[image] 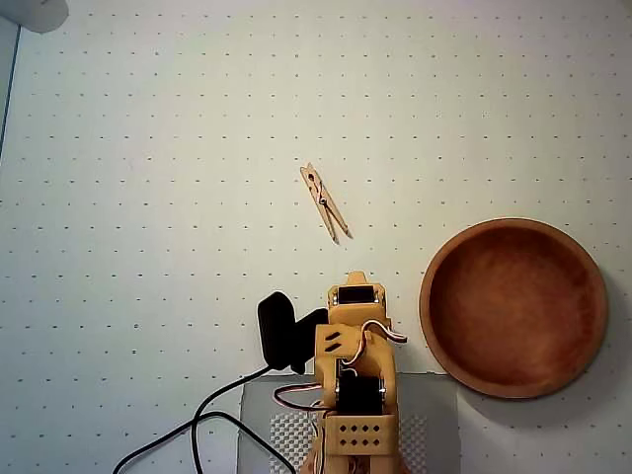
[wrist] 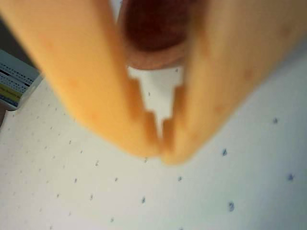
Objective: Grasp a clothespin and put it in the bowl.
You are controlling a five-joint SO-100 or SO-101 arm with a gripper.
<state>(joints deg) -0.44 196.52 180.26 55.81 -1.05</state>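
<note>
The wooden clothespin (image: 326, 202) lies flat on the white dotted mat in the overhead view, slanting from upper left to lower right, clear of everything. The reddish-brown bowl (image: 513, 306) stands at the right and is empty. My orange arm is folded at the bottom centre, and its gripper (image: 355, 281) is below the clothespin and left of the bowl. In the wrist view the gripper (wrist: 163, 151) is shut with its fingertips touching and nothing between them. Part of the bowl (wrist: 153, 60) shows blurred in the gap above the tips. The clothespin is out of the wrist view.
A grey base plate (image: 434, 415) lies under the arm at the bottom edge, and a black cable (image: 197, 425) runs off to the lower left. A white object (image: 35, 12) sits in the top left corner. A striped edge (wrist: 12, 84) shows at the wrist view's left.
</note>
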